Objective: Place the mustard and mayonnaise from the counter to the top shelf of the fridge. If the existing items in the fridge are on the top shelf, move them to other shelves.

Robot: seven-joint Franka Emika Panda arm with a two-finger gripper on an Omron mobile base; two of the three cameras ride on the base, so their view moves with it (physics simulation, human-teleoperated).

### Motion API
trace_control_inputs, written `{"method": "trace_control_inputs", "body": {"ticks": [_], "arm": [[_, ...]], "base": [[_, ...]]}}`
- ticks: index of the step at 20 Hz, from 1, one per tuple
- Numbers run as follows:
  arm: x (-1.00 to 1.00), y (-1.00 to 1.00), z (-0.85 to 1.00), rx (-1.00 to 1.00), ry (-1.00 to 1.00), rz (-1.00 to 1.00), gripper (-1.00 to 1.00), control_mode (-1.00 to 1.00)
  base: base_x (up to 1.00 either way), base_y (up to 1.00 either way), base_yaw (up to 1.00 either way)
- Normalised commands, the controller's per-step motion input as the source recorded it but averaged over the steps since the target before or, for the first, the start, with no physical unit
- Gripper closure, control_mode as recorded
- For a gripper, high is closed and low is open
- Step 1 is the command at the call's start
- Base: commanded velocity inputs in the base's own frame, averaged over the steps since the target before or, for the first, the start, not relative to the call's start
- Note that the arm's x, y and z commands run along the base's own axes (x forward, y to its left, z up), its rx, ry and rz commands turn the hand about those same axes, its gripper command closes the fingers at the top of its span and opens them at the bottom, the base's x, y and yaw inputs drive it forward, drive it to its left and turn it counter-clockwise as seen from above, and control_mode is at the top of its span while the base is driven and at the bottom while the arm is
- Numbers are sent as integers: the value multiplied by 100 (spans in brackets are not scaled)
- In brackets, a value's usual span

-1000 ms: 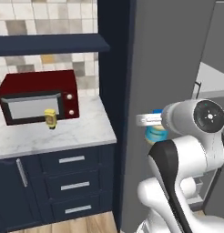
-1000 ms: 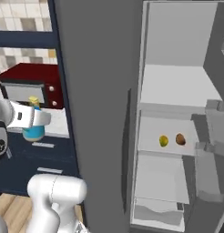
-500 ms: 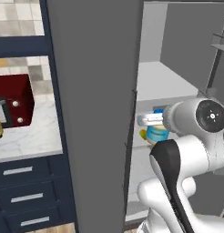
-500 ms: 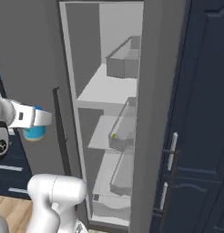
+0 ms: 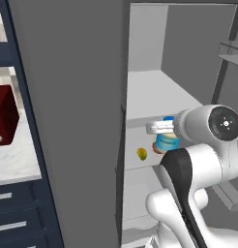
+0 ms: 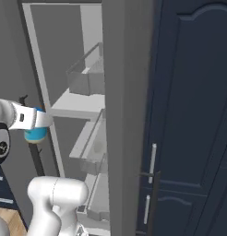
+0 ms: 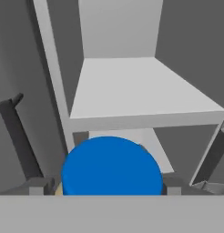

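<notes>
The gripper [image 7: 109, 189] is carrying the mayonnaise [image 7: 112, 167], jaws clamping its sides, before the open fridge [image 5: 72, 97]. The top shelf [image 7: 136, 91] is lying bare at twelve o'clock; the jar likely needs lifting, then easing forward.

— Where's the mayonnaise [image 5: 166, 141]?
— Blue-lidded jar, upright, gripped in the pincer [image 5: 165, 130] before the open fridge [image 5: 72, 97], near the top shelf [image 7: 132, 93]'s front edge.
— Existing items?
— One yellow-green lump [image 5: 141, 154] and a brown one on a lower shelf, probably near its front.

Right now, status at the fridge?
Gripper clamped on blue-lidded mayonnaise jar, facing bare pale grey top shelf. Yellow-green lump and a brown one on shelf below.
</notes>
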Motion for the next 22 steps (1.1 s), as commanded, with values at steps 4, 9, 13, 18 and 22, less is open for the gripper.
{"method": "trace_control_inputs", "body": {"ticks": [4,9,13,18,22], "arm": [[21,-14,0,0,0,-1,100,-100],[100,-64,0,-3,-6,-1,100,-100],[100,-72,0,-2,-7,0,100,-100],[100,-45,2,-2,-1,0,100,-100],[100,-2,4,-2,0,0,100,-100]], "base": [[47,-30,0],[0,0,0],[0,0,0],[0,0,0],[0,0,0]]}}
